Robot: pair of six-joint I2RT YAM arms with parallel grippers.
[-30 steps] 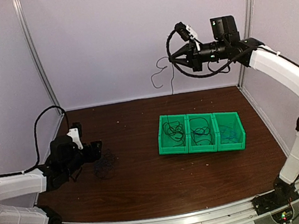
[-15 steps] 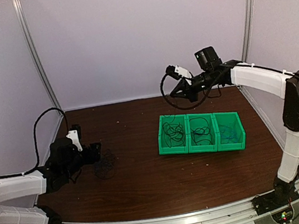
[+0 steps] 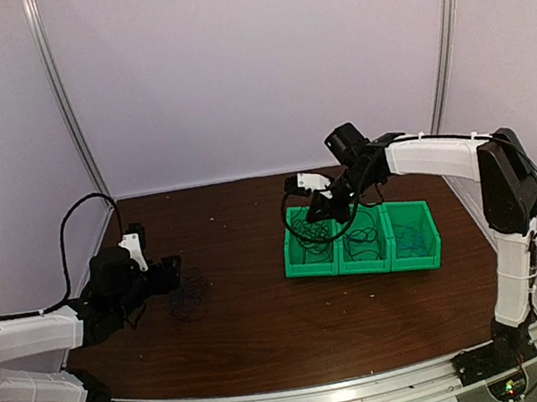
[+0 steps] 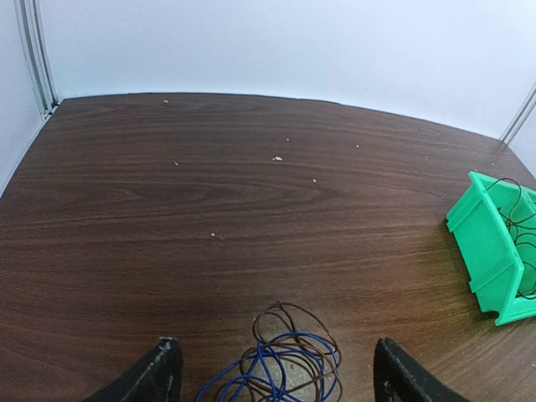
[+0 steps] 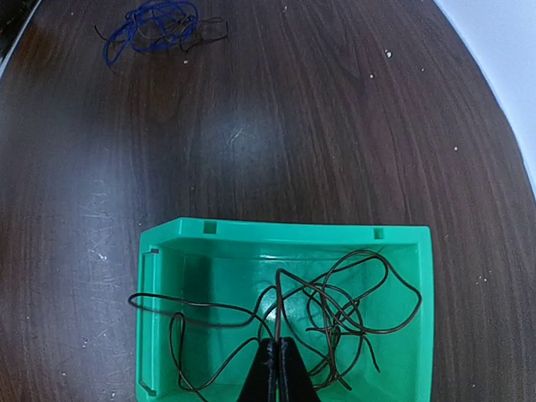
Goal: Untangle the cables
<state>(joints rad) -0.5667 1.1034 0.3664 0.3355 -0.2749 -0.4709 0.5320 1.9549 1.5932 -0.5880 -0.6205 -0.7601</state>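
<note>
**Item 1, tabletop** (image 3: pixel 268 332): dark wood grain, dotted with pale specks (image 4: pixel 276 158).

**Item 2, green bins** (image 3: pixel 309 266): three open compartments in one row, right of centre, joined side to side.

**Item 3, loose tangle** (image 4: pixel 276 373): thin blue and brown-black cables coiled together. It lies on the tabletop at the left, well apart from the bins.

**Item 4, left claw** (image 3: pixel 172 272): low over the tabletop with jaws spread wide. In the wrist view one finger stands on either side of the tangle. Nothing is gripped.

**Item 5, right claw** (image 5: pixel 277 347): over the leftmost compartment, pointing down into it. The jaws are pressed together on a dark wire (image 5: pixel 277 301).

**Item 6, leftmost compartment, contents:** several dark loops sprawl across its floor, and one pokes out past a side wall. Which loops belong to the pinched strand cannot be told.

**Item 7, middle compartment** (image 3: pixel 366 267): holds a black coil (image 3: pixel 360 240).

**Item 8, right compartment** (image 3: pixel 417 263): holds a thin bluish wire (image 3: pixel 412 237), too small to describe further.
</note>
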